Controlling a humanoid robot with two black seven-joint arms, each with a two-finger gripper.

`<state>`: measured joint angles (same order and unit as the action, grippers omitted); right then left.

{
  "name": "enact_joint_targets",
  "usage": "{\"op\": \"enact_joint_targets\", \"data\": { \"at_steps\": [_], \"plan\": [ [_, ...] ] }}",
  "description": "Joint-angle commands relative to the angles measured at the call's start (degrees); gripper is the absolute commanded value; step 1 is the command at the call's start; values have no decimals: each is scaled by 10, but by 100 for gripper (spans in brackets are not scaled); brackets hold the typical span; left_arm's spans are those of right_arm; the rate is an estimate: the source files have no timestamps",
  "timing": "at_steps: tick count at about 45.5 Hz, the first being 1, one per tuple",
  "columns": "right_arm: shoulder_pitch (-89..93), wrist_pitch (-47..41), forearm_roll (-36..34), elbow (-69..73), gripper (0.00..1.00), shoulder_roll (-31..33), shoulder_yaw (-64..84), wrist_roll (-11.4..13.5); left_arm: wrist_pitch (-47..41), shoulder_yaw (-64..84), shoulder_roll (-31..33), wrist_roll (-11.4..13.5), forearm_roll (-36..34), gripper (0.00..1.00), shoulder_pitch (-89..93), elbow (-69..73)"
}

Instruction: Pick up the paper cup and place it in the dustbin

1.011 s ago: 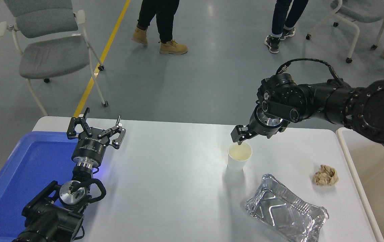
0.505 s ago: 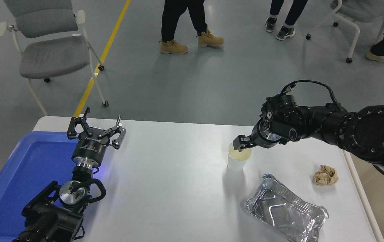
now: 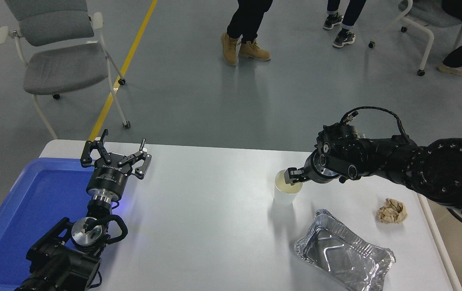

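The white paper cup [image 3: 284, 193] stands upright on the white table [image 3: 206, 226], right of centre. My right gripper [image 3: 294, 177] reaches in from the right and sits at the cup's right rim, low over its cream-coloured inside. Whether it grips the rim does not show. The cream dustbin [image 3: 453, 250] stands against the table's right side and is mostly hidden by my right arm. My left gripper [image 3: 115, 152] is open and empty, parked at the lower left by the blue tray.
A shiny foil tray [image 3: 344, 256] lies in front of the cup, and a crumpled brown paper ball [image 3: 392, 211] lies to its right. A blue plastic tray [image 3: 24, 214] is at the left. People's legs and chairs [image 3: 59, 60] are beyond the table.
My right arm has lowered and drawn to the right, bringing the gripper down from above the cup's far rim to its right rim. The cup has not moved. People behind have walked.
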<state>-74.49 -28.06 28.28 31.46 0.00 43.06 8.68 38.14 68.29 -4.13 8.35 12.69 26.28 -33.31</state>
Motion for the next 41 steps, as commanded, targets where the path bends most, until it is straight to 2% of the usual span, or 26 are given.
{"op": "enact_joint_targets", "data": {
  "at_steps": [1, 3, 5, 7, 28, 39, 41],
  "plan": [
    [4, 0, 11, -3, 28, 0, -1, -2, 0, 0, 0, 0, 0, 99, 0, 0],
    [4, -3, 11, -2, 21, 0, -1, -2, 0, 0, 0, 0, 0, 99, 0, 0],
    [4, -3, 11, -2, 8, 0, -1, -2, 0, 0, 0, 0, 0, 99, 0, 0],
    [4, -4, 11, -2, 0, 0, -1, -2, 0, 0, 0, 0, 0, 99, 0, 0],
    [-9, -42, 0, -1, 0, 0, -19, -9, 0, 0, 0, 0, 0, 99, 0, 0],
    [-93, -111, -25, 23, 0, 0, -47, -9, 0, 1, 0, -1, 0, 99, 0, 0],
    [-117, -119, -28, 42, 0, 17, -50, -9, 0, 1, 0, -1, 0, 99, 0, 0]
  ]
}}
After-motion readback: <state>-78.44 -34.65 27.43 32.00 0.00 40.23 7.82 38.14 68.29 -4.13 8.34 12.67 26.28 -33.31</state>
